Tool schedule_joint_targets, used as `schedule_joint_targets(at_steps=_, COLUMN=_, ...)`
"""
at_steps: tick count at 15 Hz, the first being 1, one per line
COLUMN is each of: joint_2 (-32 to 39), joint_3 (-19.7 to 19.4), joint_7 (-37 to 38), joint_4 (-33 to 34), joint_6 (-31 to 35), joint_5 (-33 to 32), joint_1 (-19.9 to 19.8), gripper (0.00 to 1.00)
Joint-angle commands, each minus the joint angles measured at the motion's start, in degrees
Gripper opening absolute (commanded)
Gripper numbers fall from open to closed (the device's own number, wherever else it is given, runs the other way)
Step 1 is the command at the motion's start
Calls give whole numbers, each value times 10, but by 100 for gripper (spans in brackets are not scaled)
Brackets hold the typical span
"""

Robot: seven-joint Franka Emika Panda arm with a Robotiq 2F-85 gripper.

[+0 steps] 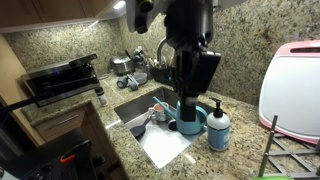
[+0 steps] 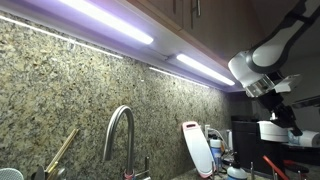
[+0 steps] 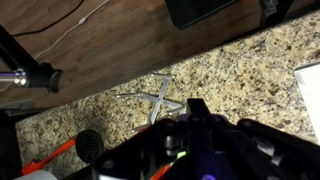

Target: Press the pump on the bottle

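Note:
The white bottle with a light-blue label stands on the granite counter, right of the sink. Its black pump points up and nothing touches it. My gripper hangs from the dark arm to the left of the bottle, at the teal watering can, with its fingertips a little lower than the top of the pump. In the wrist view the gripper shows as a single dark central prong over the granite, and the fingers look shut with nothing in them. The bottle and pump are out of the wrist view.
The sink with a faucet holds the watering can. A pink-rimmed cutting board leans at the right, with a wire rack below it. A black appliance sits at the left. The arm reaches under the lit cabinets.

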Motion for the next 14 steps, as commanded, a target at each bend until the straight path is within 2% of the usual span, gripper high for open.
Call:
schedule_joint_targets(at_steps=1, joint_2=20, joint_3=-4, joint_7=21, joint_4=16, joint_6=-22, joint_5=-10, joint_1=-1, gripper=0)
schedule_joint_targets(at_steps=2, joint_2=9, joint_3=-3, joint_7=8, joint_4=1, joint_6=-2, joint_5=-3, joint_1=-1, gripper=1)
schedule_joint_targets(at_steps=9, joint_2=18, joint_3=-4, joint_7=9, joint_4=6, joint_6=-4, joint_5=-3, joint_1=-2, gripper=0)
schedule_joint_targets(at_steps=14, joint_2=55, joint_3=-6, joint_7=13, joint_4=6, joint_6=12, joint_5=-16, joint_1=-2, gripper=0)
